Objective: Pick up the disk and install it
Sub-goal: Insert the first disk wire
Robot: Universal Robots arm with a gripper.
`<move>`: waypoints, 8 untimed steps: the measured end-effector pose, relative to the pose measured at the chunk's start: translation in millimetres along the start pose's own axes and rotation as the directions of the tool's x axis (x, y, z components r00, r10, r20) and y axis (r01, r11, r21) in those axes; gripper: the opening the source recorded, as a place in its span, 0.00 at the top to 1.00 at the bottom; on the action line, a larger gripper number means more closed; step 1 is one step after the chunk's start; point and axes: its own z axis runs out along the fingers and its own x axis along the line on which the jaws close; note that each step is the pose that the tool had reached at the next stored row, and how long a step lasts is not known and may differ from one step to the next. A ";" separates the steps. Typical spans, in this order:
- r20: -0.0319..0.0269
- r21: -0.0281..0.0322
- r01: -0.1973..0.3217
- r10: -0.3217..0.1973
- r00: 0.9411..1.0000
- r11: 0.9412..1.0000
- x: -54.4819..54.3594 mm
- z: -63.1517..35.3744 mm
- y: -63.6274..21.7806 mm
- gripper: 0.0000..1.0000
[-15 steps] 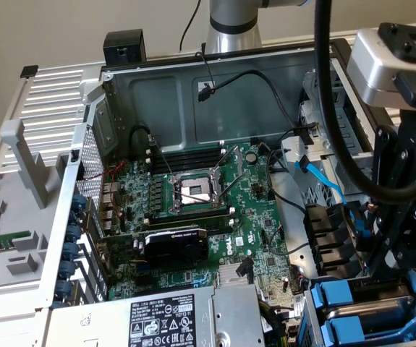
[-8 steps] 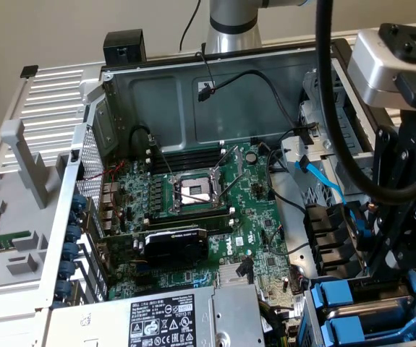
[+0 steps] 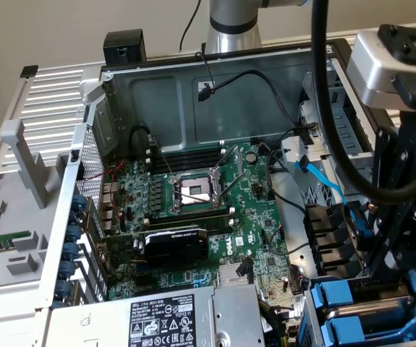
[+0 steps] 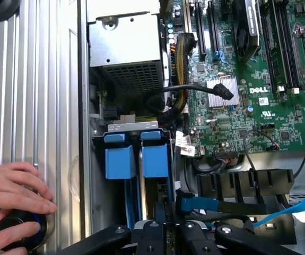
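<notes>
End effector [image 4: 168, 227], narrowly closed, sits just over the disk [image 4: 155, 159] in its bay [image 4: 133, 126].

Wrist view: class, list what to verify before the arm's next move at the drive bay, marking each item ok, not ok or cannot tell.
1. Claw positioned at the drive bay: ok.
2. Blue drive carriers side by side in the bay: ok.
3. Person's hand out of the work area: not ok, it rests on a black round object on the ribbed grey panel beside the bay.
4. Blue cable clear of the claw: cannot tell.
</notes>
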 end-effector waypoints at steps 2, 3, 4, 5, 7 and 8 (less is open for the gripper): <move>0.000 0.000 0.000 0.000 1.000 1.000 0.0 0.3 0.0 0.84; 0.000 0.000 0.000 0.000 1.000 1.000 -0.1 0.4 0.0 0.84; 0.000 0.001 0.000 0.000 1.000 1.000 -0.3 0.6 -0.1 0.84; 0.000 0.001 0.000 0.000 1.000 1.000 -0.6 0.7 0.0 0.84; 0.000 0.001 0.000 0.000 1.000 1.000 -1.1 0.7 0.0 0.84; 0.000 0.002 0.000 0.000 1.000 1.000 -1.2 0.7 0.1 0.84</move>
